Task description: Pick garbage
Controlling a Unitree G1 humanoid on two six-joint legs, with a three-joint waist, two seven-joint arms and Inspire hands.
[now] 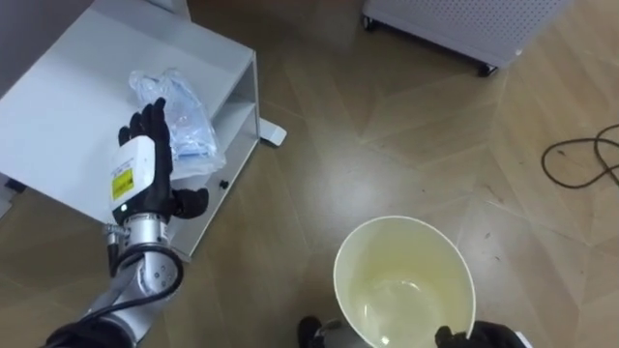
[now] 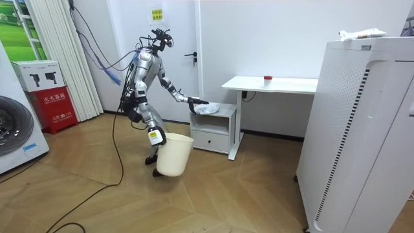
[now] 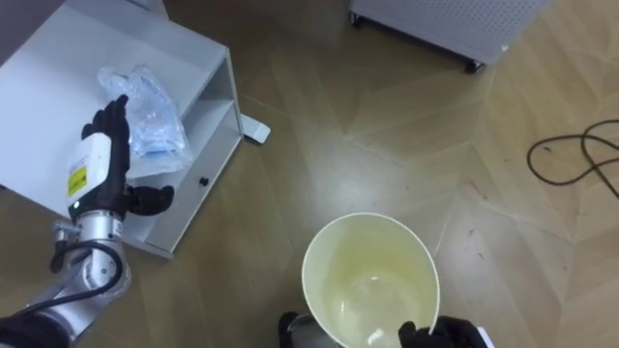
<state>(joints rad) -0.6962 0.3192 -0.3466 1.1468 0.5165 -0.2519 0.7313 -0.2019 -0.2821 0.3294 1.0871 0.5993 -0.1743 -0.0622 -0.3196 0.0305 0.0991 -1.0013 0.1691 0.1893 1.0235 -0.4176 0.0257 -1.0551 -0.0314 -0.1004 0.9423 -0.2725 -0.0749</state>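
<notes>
Crumpled plastic bag on the tabletop looks light, floppy, slippery: bunch its middle. Your left hand hovers over it, fingers loose; right hand probably grips the bin.

Cabinet top, upper left of frame: bare white surface to the left of and below the crumpled plastic bag, open from above. Left hand, fingers straight, sits over the bag's left edge; its forearm takes up the approach from the lower left. The cabinet's right side drops to an open recess, and a foot juts onto the floor there. Floor, centre of frame, between cabinet and bin: open wood. Bin mouth faces up, unobstructed; right hand grips the rim at the bottom edge. Upper right: perforated white unit. Right edge: loose cable on the floor.
</notes>
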